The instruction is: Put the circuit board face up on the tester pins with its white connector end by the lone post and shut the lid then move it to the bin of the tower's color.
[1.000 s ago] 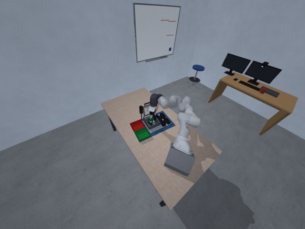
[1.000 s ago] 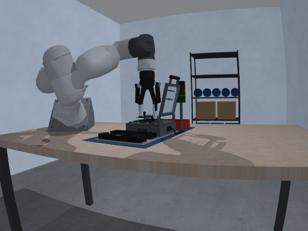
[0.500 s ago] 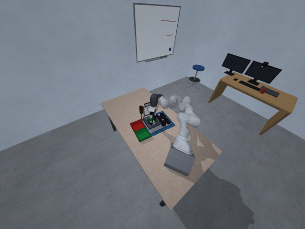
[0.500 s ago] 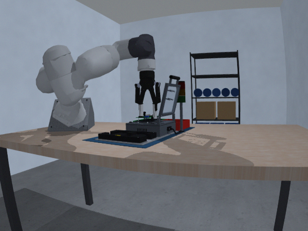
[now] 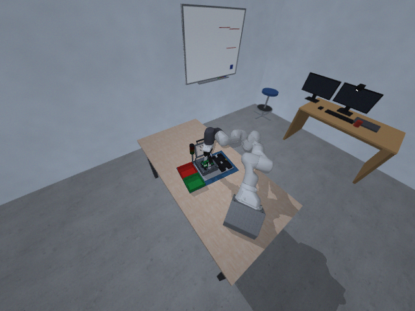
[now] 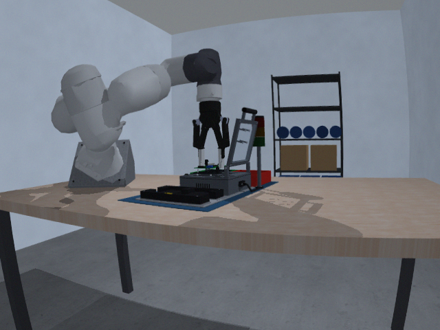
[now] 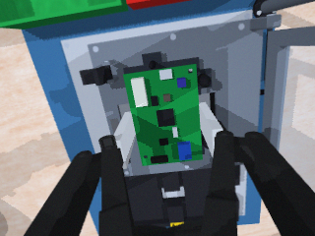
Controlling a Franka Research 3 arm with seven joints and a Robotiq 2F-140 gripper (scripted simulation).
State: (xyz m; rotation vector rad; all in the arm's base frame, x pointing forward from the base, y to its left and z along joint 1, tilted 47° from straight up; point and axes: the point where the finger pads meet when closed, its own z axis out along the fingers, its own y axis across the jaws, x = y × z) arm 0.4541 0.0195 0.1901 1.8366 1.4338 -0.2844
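While the pincer (image 7: 166, 129) hung over the open tester (image 6: 208, 182), its fingers stood about half open, closed on the long edges of the circuit board (image 7: 164, 114). Board was held face up, just above the plate; whether it touched the pins could not be told. White connector (image 7: 139, 91) lay at the end toward the bins, near the lone black post (image 7: 96, 76). Lid (image 6: 242, 143) stood raised on its hinge side, beside the signal tower (image 6: 259, 130), which showed no clear light. Tray (image 6: 181, 194) lay next to the tester on the blue mat (image 6: 141, 201) on the bench (image 6: 320, 220).

Risks, as judged:
- Board looked slightly skewed against the plate in the wrist view; lowering so could hang a hole on a pin tip.
- Releasing before it seats could leave it off the posts.
- Rising fingers might foul the lid frame.
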